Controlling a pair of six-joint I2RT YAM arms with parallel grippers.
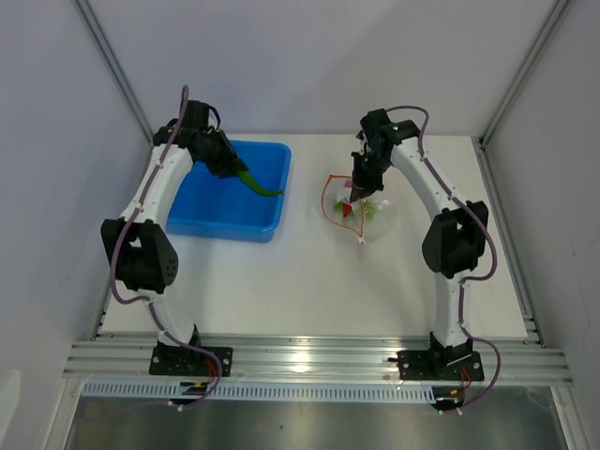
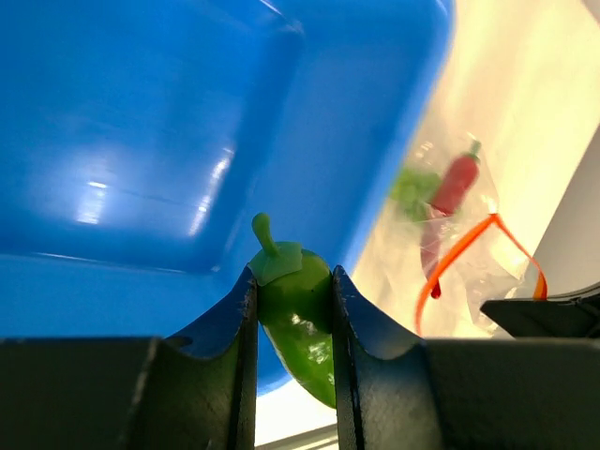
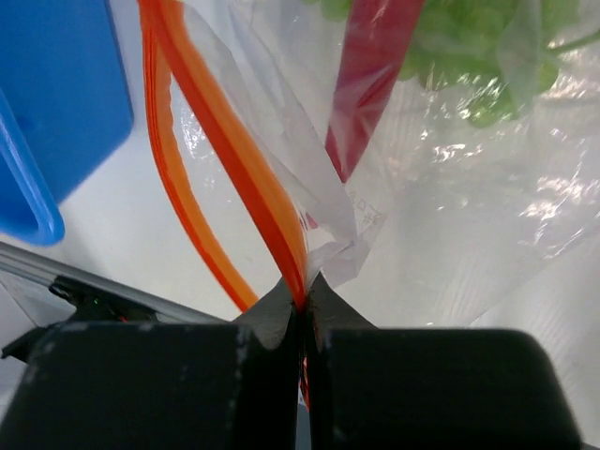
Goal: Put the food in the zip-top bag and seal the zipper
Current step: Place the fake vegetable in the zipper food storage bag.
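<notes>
My left gripper [image 2: 292, 300] is shut on a dark-green pepper piece [image 2: 298, 323] and holds it over the blue tub; in the top view the pepper [image 1: 260, 184] hangs from that gripper [image 1: 234, 169]. The clear zip-top bag [image 1: 366, 208] lies mid-table with its mouth open. My right gripper [image 3: 302, 292] is shut on the bag's red-orange zipper strip [image 3: 234, 150] and holds one side of the mouth up; it also shows in the top view [image 1: 361, 187]. A slim red piece [image 3: 370, 66] and light-green grapes [image 3: 469, 56] lie inside the bag.
The blue plastic tub [image 1: 202, 220] stands left of the bag, under my left gripper. Metal rails run along the table's near edge [image 1: 319, 356]. Grey walls close in the sides and back.
</notes>
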